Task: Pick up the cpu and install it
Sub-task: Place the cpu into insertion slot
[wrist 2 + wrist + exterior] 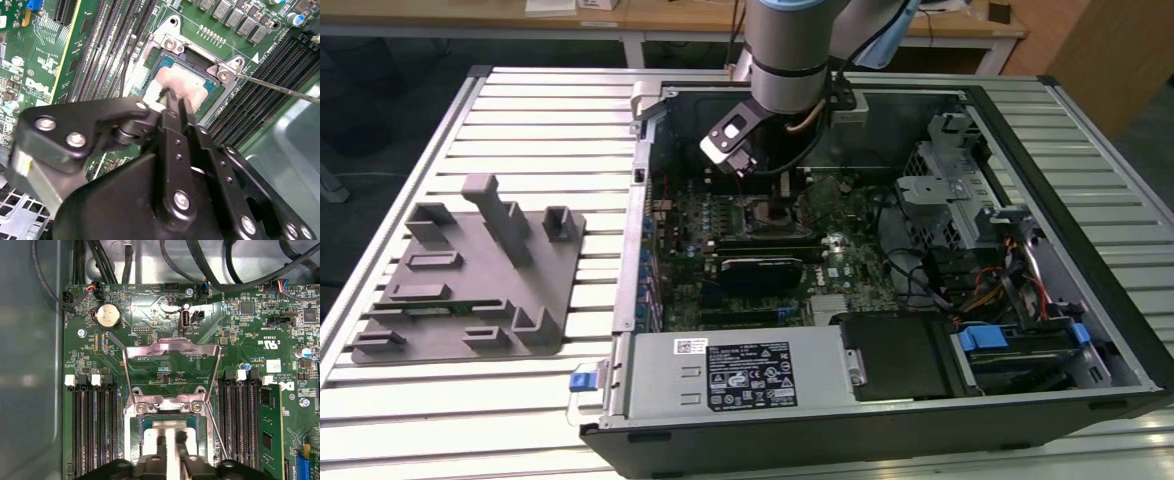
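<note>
Looking down into the open PC case on the slatted metal bench, we see the arm dipping into the middle of it, right over the motherboard. In both wrist views the gripper sits directly above the socket. The cpu lies flat inside that socket, silvery top up, with the black gripper body covering part of it. Whether the gripper actually touches the chip we honestly can't say, but the jaws are nearly closed. In the first wrist view the load plate is flipped back and stands open on the far side of the socket. In the second wrist view the thin lever is swung out across the memory slots. Those black slots run along both sides of the socket. A coin battery sits on the board beyond the load plate, well apart from the chip. Over on the exterior view's left a grey fixture rests on the bench beside the case. The power supply sits along the case's near edge.
</note>
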Robot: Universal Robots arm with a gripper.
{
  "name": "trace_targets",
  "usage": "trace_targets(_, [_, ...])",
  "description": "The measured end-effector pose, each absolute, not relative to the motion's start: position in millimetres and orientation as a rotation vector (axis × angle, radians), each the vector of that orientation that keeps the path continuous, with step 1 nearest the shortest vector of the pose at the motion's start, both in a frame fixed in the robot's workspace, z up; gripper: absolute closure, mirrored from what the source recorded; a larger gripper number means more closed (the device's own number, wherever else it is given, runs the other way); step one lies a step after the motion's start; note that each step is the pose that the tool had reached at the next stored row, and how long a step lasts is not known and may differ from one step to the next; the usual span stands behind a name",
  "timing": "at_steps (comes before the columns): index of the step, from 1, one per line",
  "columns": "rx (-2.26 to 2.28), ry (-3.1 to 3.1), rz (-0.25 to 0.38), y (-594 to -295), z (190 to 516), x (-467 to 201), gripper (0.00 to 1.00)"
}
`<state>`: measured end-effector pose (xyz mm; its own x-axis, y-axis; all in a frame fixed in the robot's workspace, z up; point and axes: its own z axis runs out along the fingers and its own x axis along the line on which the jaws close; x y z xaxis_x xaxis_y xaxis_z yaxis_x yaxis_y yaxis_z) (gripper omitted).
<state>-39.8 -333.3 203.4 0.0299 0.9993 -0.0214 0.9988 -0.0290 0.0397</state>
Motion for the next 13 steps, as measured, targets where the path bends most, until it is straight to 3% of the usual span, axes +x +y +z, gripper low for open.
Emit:
trace_targets(2, [2.223, 2.158, 0.019, -333.3, 203.5, -39.8, 0.88])
trace_targets(13, [2.223, 2.158, 0.020, -333.3, 203.6, -43.5, 0.89])
